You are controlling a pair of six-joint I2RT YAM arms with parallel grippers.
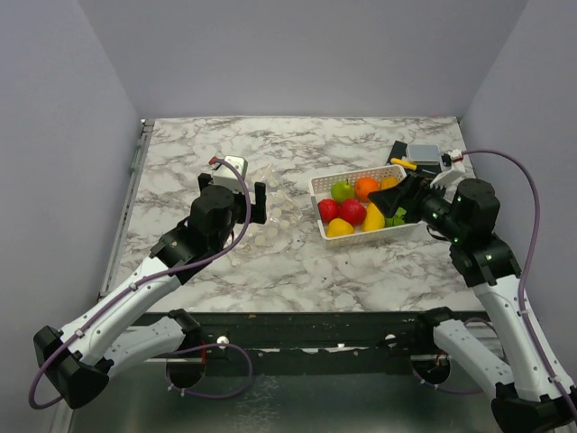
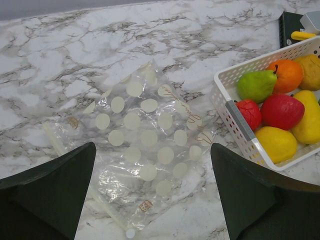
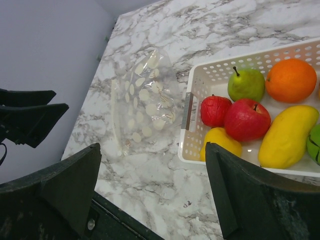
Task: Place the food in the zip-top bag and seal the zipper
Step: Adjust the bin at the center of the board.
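Currently food (image 2: 281, 111) fills the basket (image 2: 250, 65) beside the zip-top bag (image 2: 145, 150).

I see a white slotted basket (image 1: 379, 236) on the marble table (image 1: 297, 280), right of centre, with a grey tab (image 2: 240, 121) on its left end wall. Behind it, near the far right corner, a grey box (image 1: 422, 152) and a yellow-handled tool (image 1: 403, 163) lie on a dark pad (image 2: 287, 22)

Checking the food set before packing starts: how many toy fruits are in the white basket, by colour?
Red: 2, wrinkled red piece and red apple
Yellow: 2, lemon and long yellow fruit
Green: 2, pear and green piece at the frame edge
Orange: 2, round orange and duller orange piece
Total: 8, all in the white basket, none in the bag
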